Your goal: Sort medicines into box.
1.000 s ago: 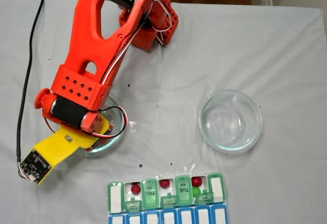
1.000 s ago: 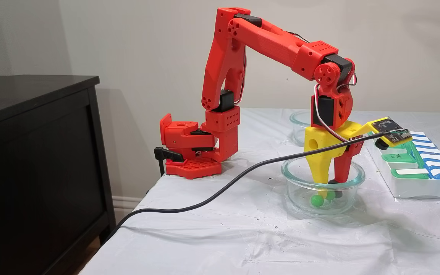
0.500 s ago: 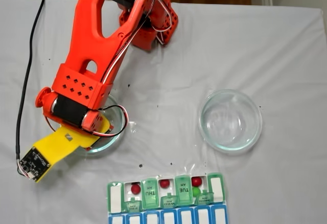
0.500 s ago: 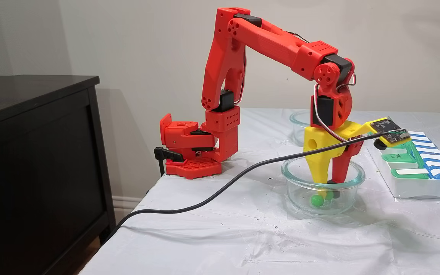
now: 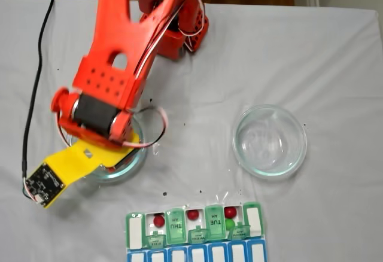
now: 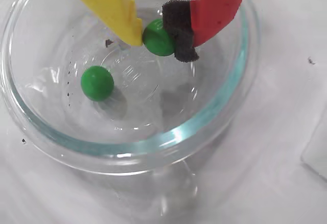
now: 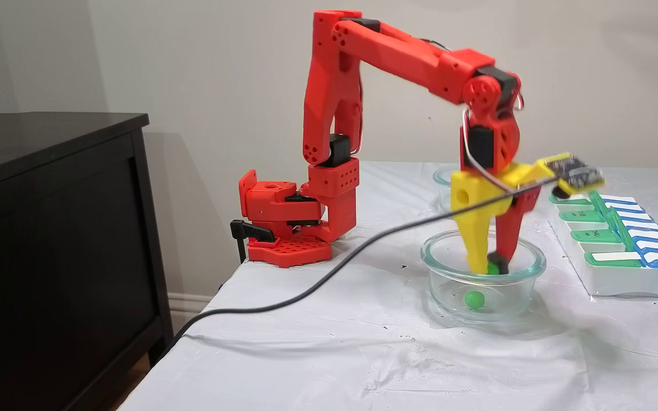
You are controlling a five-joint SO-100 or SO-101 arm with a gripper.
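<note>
In a fixed view from above, three red balls (image 5: 158, 220) and one green are seen in the open compartments of the box (image 5: 194, 233). In the wrist view, the gripper (image 6: 158, 37) is clamped on a green ball (image 6: 156, 38); another green ball (image 6: 97, 83) lies in the glass dish (image 6: 214, 111). In a fixed view from the side, the held ball is seen raised above the dish floor
</note>
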